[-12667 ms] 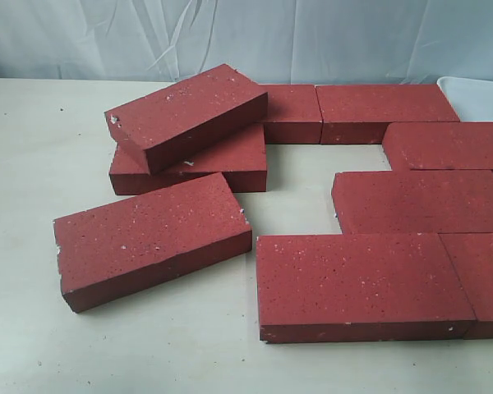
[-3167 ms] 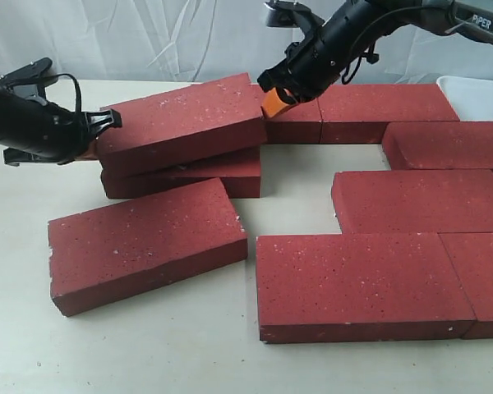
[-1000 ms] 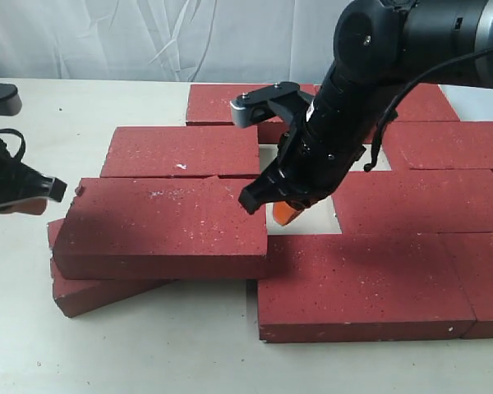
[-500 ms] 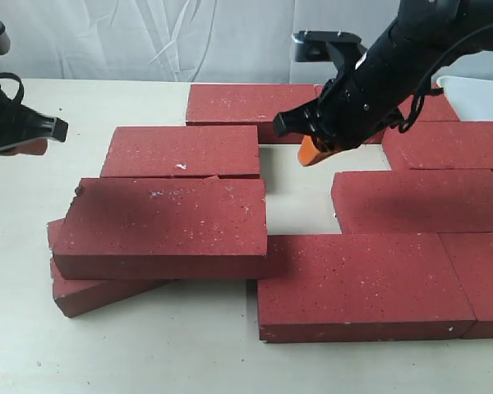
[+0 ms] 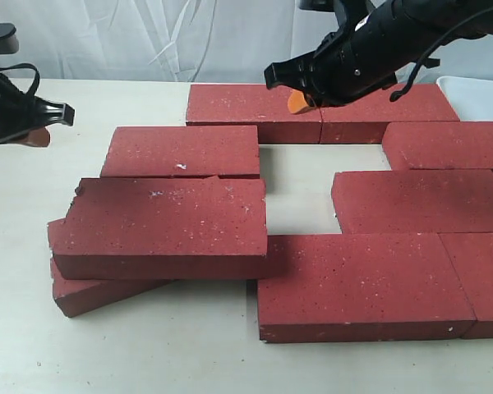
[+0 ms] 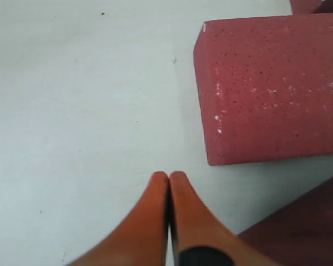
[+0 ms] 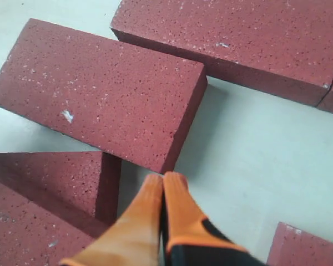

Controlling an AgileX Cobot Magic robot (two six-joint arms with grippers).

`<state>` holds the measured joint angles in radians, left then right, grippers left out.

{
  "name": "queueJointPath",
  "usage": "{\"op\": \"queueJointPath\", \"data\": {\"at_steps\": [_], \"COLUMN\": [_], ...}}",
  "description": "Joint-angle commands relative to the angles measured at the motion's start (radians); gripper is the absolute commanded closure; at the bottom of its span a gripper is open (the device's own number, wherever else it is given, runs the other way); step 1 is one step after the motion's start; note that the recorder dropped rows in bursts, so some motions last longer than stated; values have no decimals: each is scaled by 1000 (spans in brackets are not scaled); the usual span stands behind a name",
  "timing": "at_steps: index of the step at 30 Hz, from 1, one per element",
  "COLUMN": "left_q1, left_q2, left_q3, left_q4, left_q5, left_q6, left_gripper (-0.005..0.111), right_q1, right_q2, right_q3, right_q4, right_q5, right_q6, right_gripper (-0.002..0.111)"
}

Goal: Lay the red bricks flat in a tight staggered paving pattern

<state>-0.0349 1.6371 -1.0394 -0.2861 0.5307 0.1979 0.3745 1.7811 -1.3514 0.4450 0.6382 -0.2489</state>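
Orange jaws pressed together over pale table (image 7: pixel 250 144), red bricks (image 7: pixel 100 94) on several sides

Exterior camera stood off one side of the table (image 5: pixel 16 328), angled down across the red bricks (image 5: pixel 357 283) toward the draped backdrop (image 5: pixel 148 37); mid range. Left wrist camera looked steeply down past the left gripper (image 6: pixel 169 177) at bare table, close in. Right wrist camera likewise past the right gripper (image 7: pixel 162 180). Right wrist and exterior views shared the white-marked brick (image 7: pixel 100 91) and the open gap (image 7: pixel 244 144) beside it.
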Motion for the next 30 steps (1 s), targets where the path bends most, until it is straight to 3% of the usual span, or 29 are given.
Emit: {"op": "queueJointPath", "data": {"at_steps": [1,16,24,30], "left_q1": [12,12,12,14], "left_q2": [51,176,177,225], "left_q3": [-8,-8,-8,-122], "left_q4": [-47,-90,-95,-47], "left_q5": [-41,-261,-233,-49], "left_q6": [-4,6,4,-23], "left_gripper": [107,107,107,107], "right_q1": [-2,-2,-2,-2], "right_q2": [-9,-9,-9,-9], "right_q3": [-6,-6,-6,-6], "right_q4": [6,-4,-13,-13], "right_q5": [-16,-18,-18,-16], "right_q6": [0,0,0,0], "right_gripper": [109,109,109,109]}}
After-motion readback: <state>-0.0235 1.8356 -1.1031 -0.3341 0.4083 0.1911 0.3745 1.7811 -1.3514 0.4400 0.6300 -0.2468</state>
